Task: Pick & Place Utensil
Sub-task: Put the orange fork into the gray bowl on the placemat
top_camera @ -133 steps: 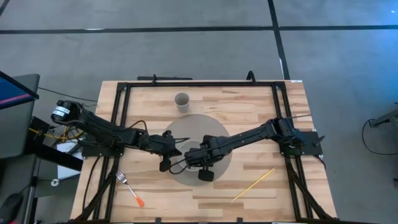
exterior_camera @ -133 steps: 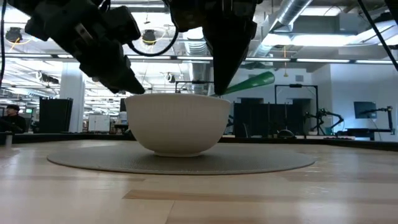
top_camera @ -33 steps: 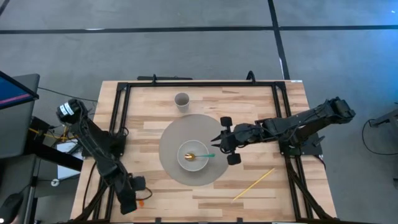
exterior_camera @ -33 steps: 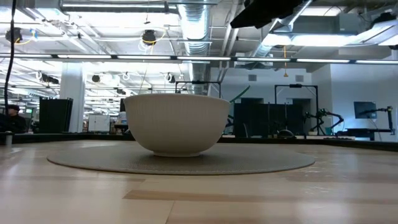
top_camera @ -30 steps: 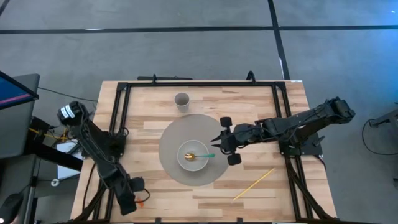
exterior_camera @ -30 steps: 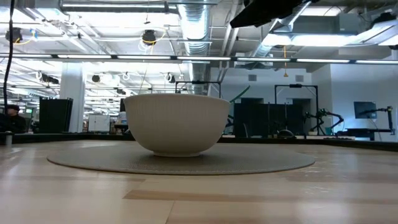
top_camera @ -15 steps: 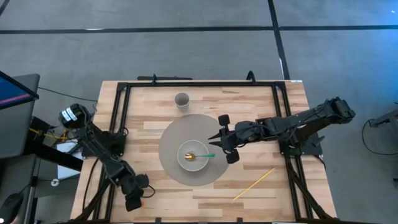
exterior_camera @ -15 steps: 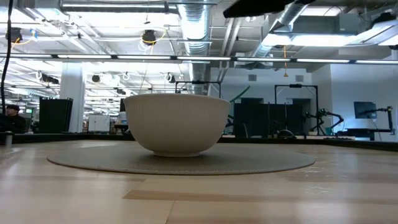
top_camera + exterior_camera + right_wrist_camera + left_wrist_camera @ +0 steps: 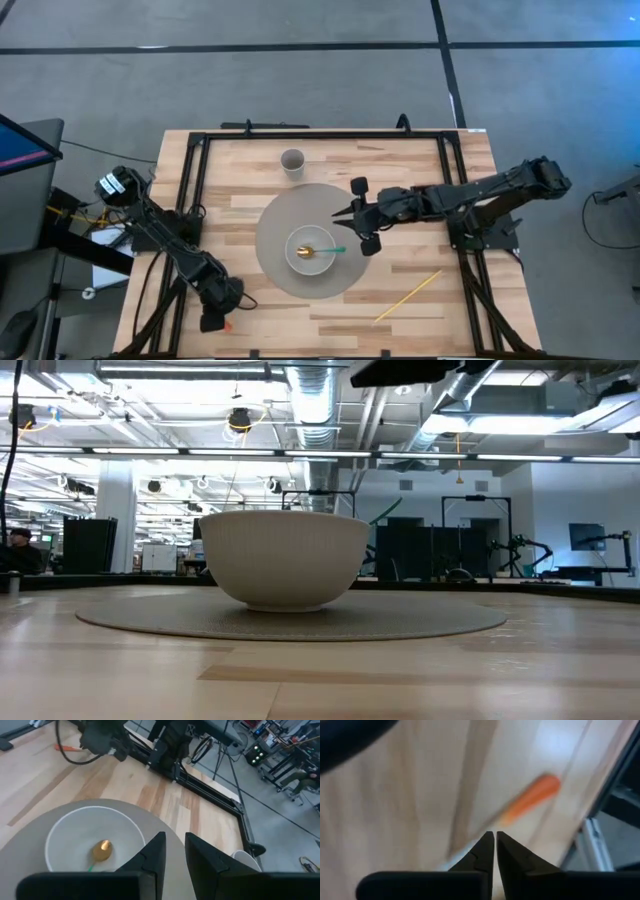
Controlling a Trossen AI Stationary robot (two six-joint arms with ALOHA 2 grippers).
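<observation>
A fork with an orange handle [image 9: 532, 797] lies on the wood near the table's near-left corner; only the handle's tip [image 9: 228, 326] shows past my left arm in the high view. My left gripper [image 9: 212, 322] [image 9: 495, 837] is shut, with its fingertips right over the fork's metal neck [image 9: 452, 854]. A gold spoon [image 9: 318, 250] [image 9: 103, 849] lies in the white bowl [image 9: 302, 262] [image 9: 285, 555], its green handle [image 9: 336, 250] leaning on the rim. My right gripper [image 9: 340, 213] [image 9: 175, 845] hovers to the right of the bowl, slightly open and holding nothing. My left gripper comes down on the fork's neck [image 9: 452, 854] from above with shut fingers. The neck passes slantwise beneath the fingertips, not between them. The view is blurred, and I cannot tell whether the tips touch it.
The bowl stands on a round grey mat [image 9: 275, 215]. A small white cup [image 9: 292, 161] [image 9: 245, 860] stands by the far edge. A thin yellow stick [image 9: 408, 296] lies near the right front. Black frame rails [image 9: 190, 200] run along the table's sides.
My left gripper has crept a little toward the table's right along the near edge, staying over the fork, and its arm has stretched further forward. My right gripper has drifted slightly toward the far edge and left, beside the bowl. Bowl and spoon have stayed put.
</observation>
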